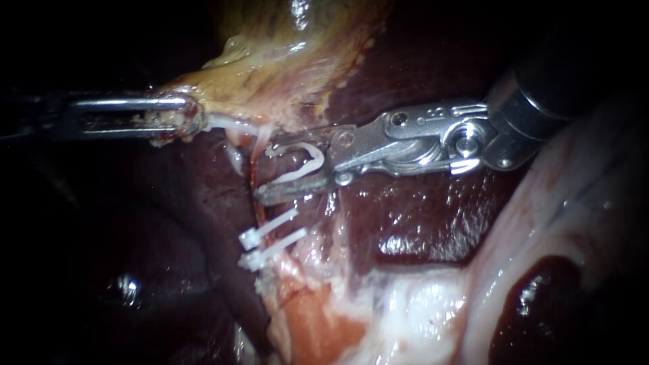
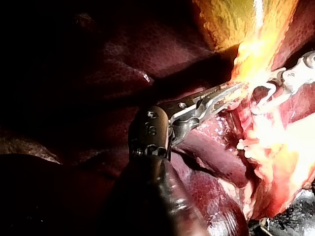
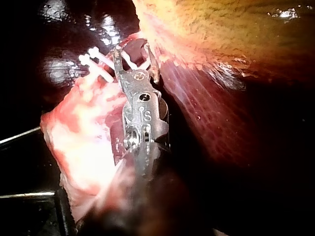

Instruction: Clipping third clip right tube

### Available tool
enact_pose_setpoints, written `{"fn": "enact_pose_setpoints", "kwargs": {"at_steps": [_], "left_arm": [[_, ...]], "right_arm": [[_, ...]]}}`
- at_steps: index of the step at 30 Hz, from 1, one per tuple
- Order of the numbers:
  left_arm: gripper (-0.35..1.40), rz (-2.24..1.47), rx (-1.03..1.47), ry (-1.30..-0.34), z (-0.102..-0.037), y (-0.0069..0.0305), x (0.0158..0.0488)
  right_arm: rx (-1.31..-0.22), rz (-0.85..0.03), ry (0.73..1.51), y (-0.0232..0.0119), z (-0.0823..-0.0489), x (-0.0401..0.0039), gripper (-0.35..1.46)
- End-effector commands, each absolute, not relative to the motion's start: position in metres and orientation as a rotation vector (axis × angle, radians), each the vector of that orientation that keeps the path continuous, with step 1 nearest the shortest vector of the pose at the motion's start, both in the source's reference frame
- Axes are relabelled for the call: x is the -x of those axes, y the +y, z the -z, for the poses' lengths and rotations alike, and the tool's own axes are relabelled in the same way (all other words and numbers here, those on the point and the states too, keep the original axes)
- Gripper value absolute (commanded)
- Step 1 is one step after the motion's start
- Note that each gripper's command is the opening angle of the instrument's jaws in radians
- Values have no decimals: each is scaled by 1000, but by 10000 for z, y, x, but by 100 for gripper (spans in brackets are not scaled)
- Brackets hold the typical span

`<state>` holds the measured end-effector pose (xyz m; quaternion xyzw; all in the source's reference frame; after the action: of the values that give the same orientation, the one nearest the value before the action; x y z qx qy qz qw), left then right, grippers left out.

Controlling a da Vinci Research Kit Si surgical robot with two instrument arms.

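**Q:** Where is the tube, and what is on it?

**A:** The tube runs down from the lower edge of the gallbladder, with the liver behind it. Two closed clips sit across the tube, one just beside the other, further from the gallbladder.

**Q:** How does the right instrument stand?

**A:** Its jaws stand apart, both tips at the right side of the tube, nearer the gallbladder than the closed clips. A white open clip sits between them, touching both. Whether this clip touches the tube cannot be told.

**Q:** And the left instrument?

**A:** Its jaws are clamped on the gallbladder's edge, beside the tube's upper end.
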<state>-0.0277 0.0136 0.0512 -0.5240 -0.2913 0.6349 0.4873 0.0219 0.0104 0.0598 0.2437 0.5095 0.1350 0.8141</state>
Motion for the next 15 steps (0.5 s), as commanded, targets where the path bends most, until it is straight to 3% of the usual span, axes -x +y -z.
{"fn": "enact_pose_setpoints", "kwargs": {"at_steps": [1,15], "left_arm": [[-35,-1544,1274,-708,-512,136,276],[-35,-1545,1275,-710,-512,136,274]], "right_arm": [[-520,-287,1088,104,-598,-218,37],[-547,-301,1131,102,-589,-179,46]]}}
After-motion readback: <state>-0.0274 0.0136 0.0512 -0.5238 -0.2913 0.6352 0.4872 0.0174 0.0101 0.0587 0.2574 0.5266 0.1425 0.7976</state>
